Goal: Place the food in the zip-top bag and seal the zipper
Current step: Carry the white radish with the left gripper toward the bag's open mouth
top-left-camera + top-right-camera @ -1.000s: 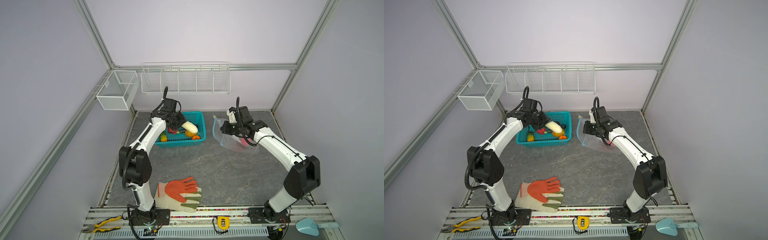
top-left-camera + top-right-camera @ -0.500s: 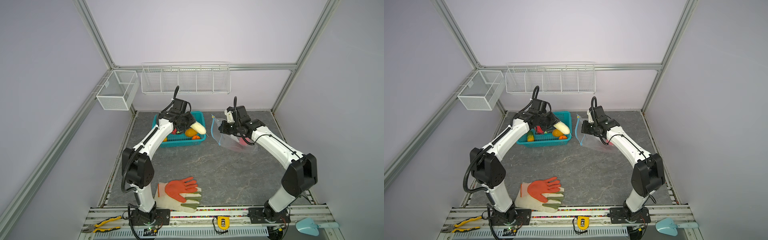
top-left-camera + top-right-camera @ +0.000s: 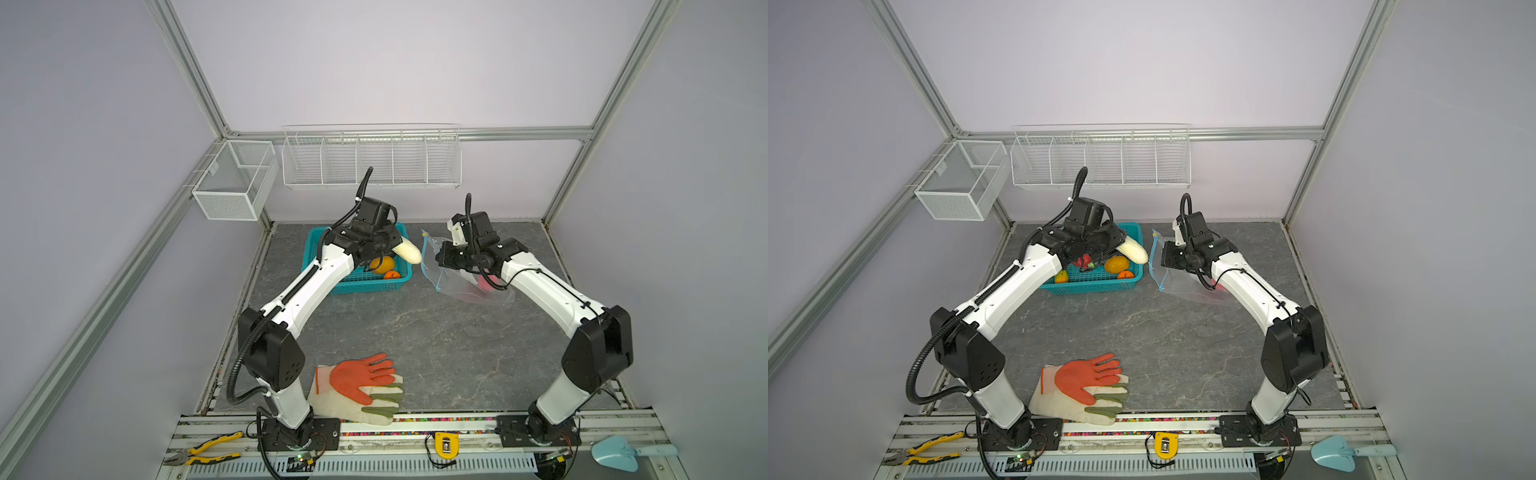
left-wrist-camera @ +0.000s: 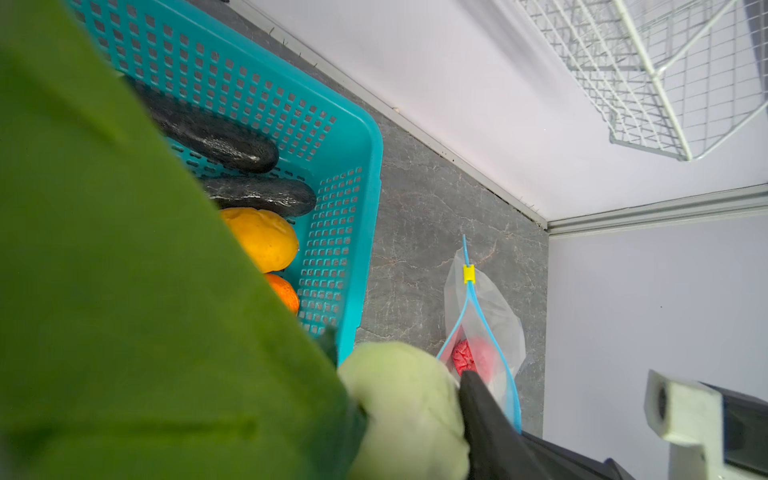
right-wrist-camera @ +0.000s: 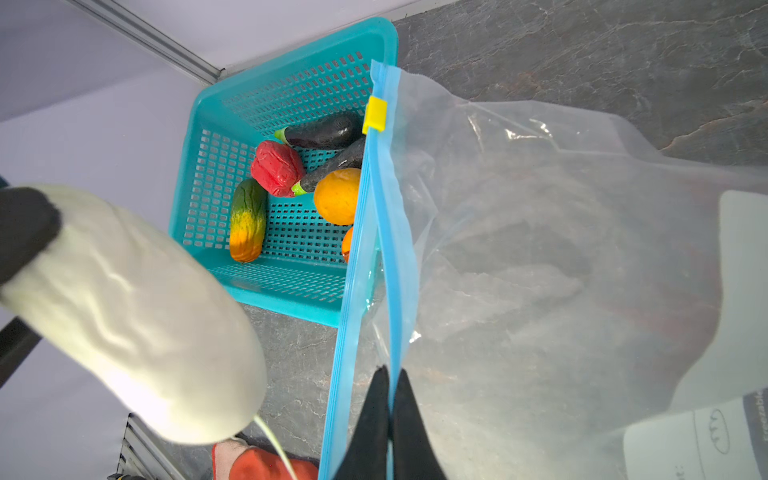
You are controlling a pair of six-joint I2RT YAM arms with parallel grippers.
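Grey tbl (image 3: 436, 332) w/ basket (image 3: 365, 287), bag (image 3: 459, 291), gloves (image 3: 357, 386)

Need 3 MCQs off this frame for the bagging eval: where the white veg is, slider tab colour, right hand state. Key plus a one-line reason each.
1. Where is the white vegetable?
A. Held in the left hand, its tip near the mouth of the zip-top bag
B. Lying in the teal basket
C. Inside the bag

2. What colour is the slider tab?
A. Red
B. Yellow
C. Green

3. What state is the right hand in?
A. Open, holding nothing
B. Shut on the basket rim
C. Shut on the zipper

Key:
1 A: both top views show the hand gripping it in the air, pointing at the bag.
2 B: both wrist views show a yellow clip on the blue strip.
3 C: the right wrist view shows the fingertips pinched together on the blue strip.
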